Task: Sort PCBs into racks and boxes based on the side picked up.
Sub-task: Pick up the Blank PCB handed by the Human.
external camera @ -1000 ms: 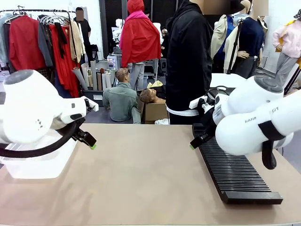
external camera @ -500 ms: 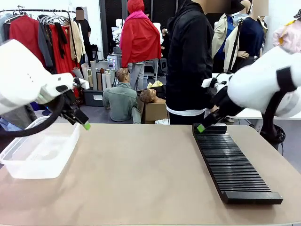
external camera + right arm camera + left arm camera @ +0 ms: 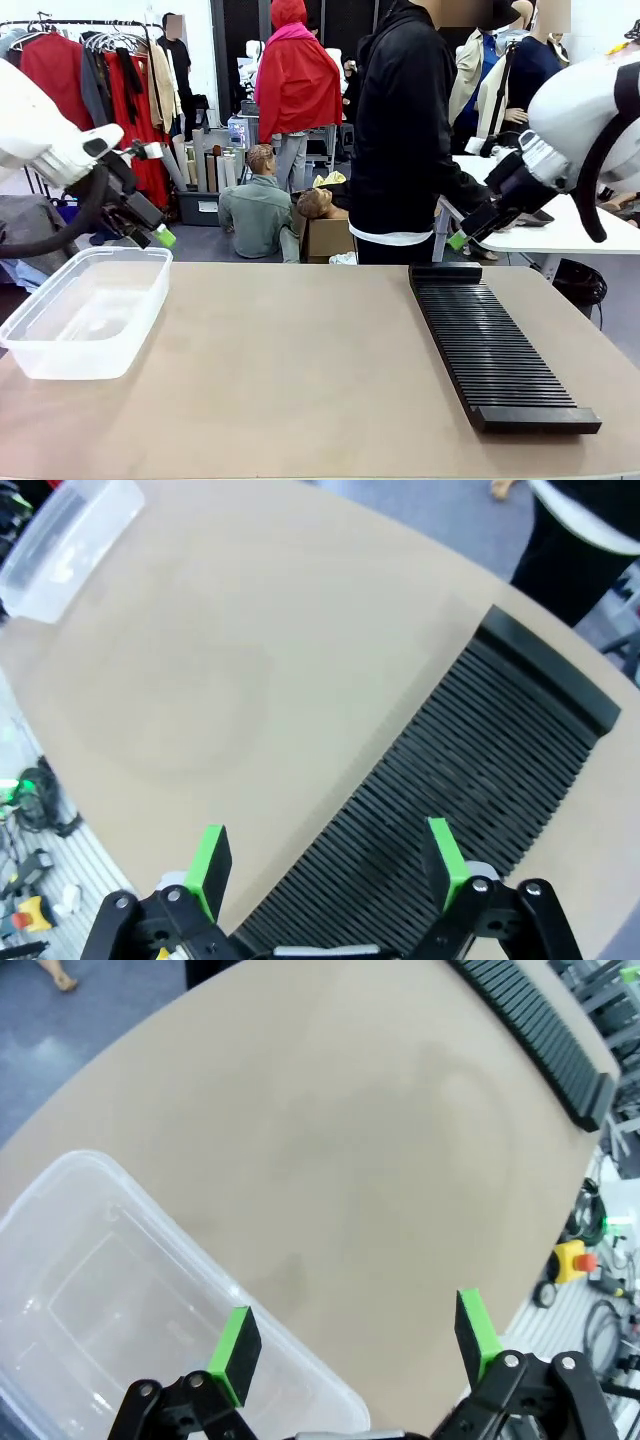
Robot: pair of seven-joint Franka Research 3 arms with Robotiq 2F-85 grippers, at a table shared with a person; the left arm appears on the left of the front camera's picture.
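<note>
Nearest, on the desk (image 3: 300, 390), one clear box (image 3: 70, 365) sits left and one black rack (image 3: 500, 360) right, its long axis running away toward the person (image 3: 400, 130). Higher, the left pincer (image 3: 355, 1335) hangs wide over the box's far end and the right pincer (image 3: 325, 865) hangs wide above the rack. Each arm is nearer its own container, and both containers look unfilled.
</note>
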